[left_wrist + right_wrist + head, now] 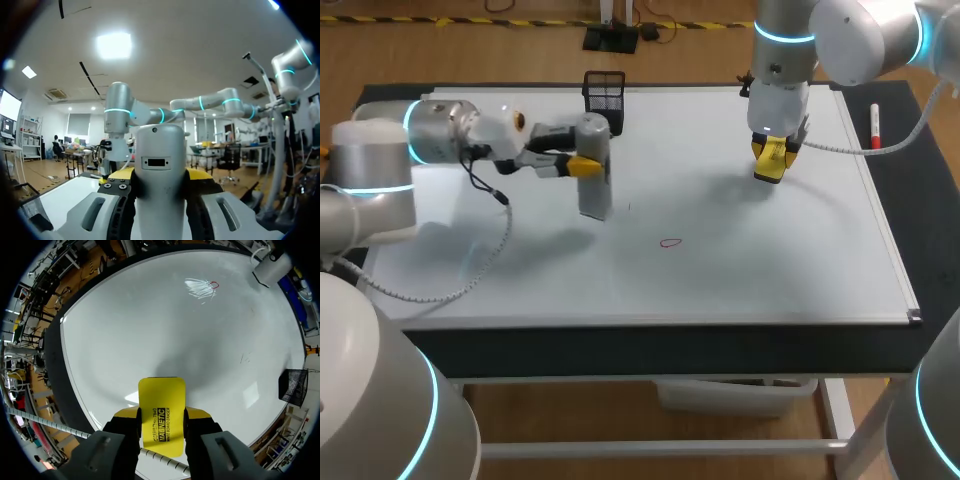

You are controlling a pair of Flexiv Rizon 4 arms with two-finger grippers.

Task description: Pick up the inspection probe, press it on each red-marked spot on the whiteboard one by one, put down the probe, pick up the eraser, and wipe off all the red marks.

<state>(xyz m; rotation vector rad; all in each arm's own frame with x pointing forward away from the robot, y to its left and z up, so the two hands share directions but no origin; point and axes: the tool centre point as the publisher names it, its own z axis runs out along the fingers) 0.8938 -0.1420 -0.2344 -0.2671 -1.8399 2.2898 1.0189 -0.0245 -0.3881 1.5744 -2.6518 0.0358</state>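
Observation:
The grey cylindrical inspection probe [594,168] stands upright over the left middle of the whiteboard [740,270], and my left gripper [582,166] is shut on it from the side. In the left wrist view the probe [160,165] fills the gap between the yellow-tipped fingers [119,174]. Its lower end is well above the board. One small red mark [670,242] lies to the right of the probe, nearer the front edge. My right gripper [772,152] hangs over the back right of the board, shut on the yellow eraser [161,412]. The red mark [214,285] and the probe [269,271] show far ahead of it.
A black mesh pen holder [604,95] stands at the board's back edge behind the probe. A red marker [875,125] lies off the board's right edge. The board's metal frame [890,250] runs along the right side.

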